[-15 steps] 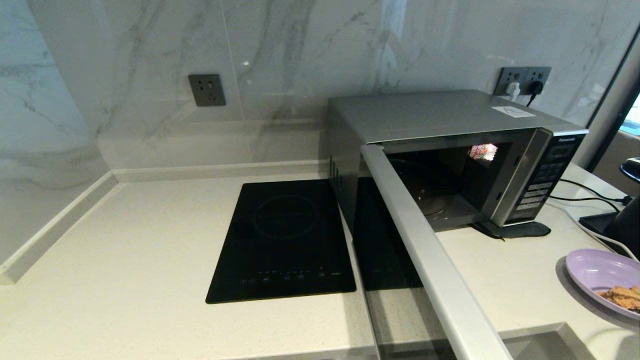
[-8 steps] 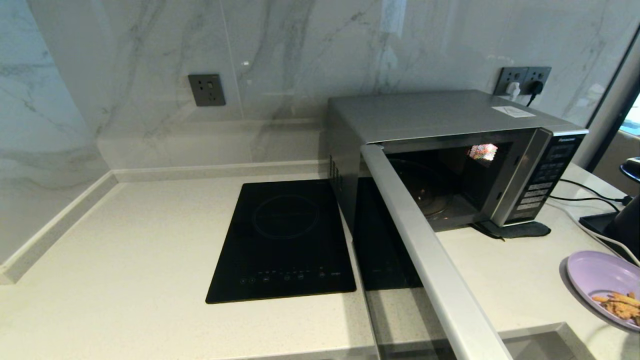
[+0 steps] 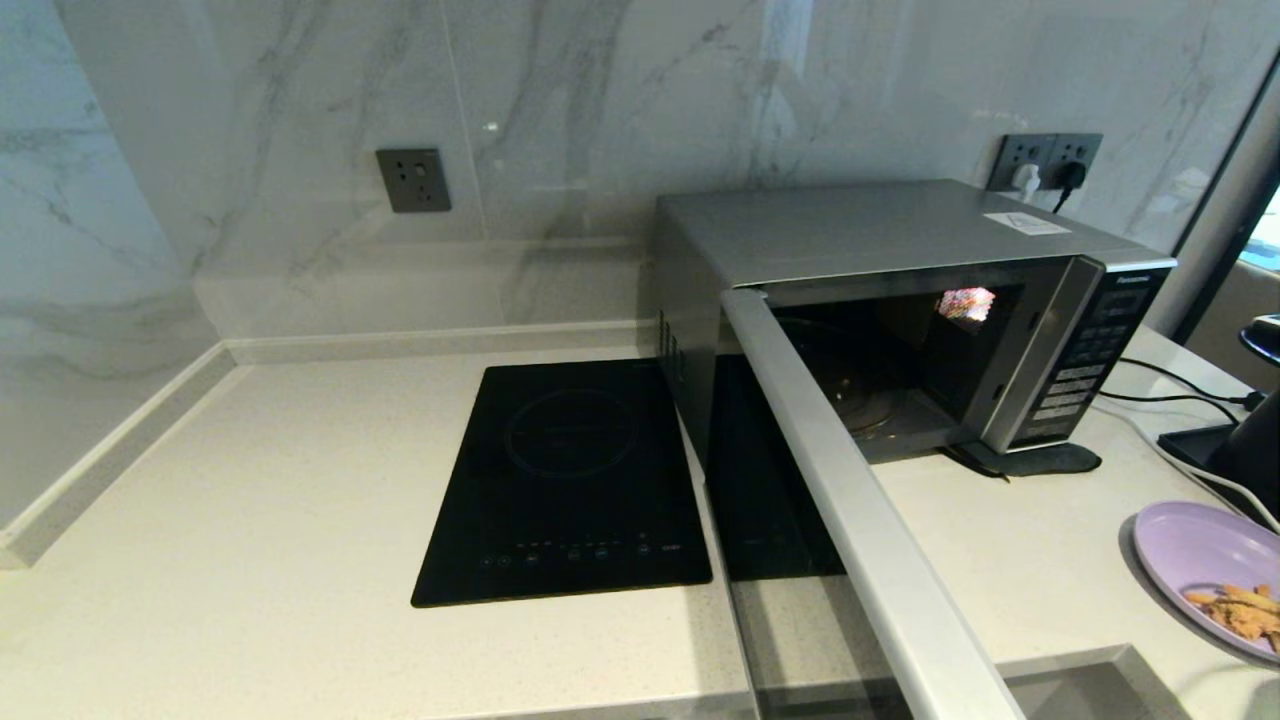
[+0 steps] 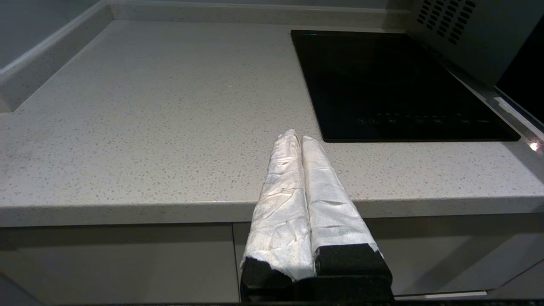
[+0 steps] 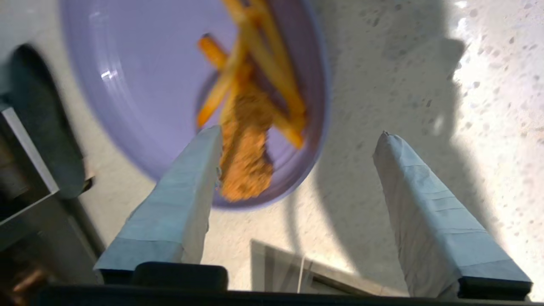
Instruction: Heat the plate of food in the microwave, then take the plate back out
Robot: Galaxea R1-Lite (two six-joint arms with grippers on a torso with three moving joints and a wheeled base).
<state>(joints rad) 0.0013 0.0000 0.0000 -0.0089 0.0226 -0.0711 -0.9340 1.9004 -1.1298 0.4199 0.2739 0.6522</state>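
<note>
The silver microwave (image 3: 880,225) stands at the back right with its door (image 3: 850,500) swung wide open towards me, and its dark cavity (image 3: 880,370) holds only the glass turntable. The lilac plate of food (image 3: 1195,545) rests on the counter at the far right, partly cut off by the picture's edge. In the right wrist view the plate (image 5: 140,85) carries fries (image 5: 255,55) and a fried chicken piece (image 5: 246,157). My right gripper (image 5: 299,132) hangs open just above the plate's near rim, gripping nothing. My left gripper (image 4: 298,136) is shut and empty, parked at the counter's front edge.
A flat black induction cooktop (image 3: 570,480) lies left of the microwave. Cables and a black object (image 3: 1240,450) sit behind the plate at the right edge. The open door juts out past the counter's front edge. A marble wall with sockets runs along the back.
The plate shifted slightly right and down at the picture's edge within the last second, then stayed put. The microwave and its door have not moved.
</note>
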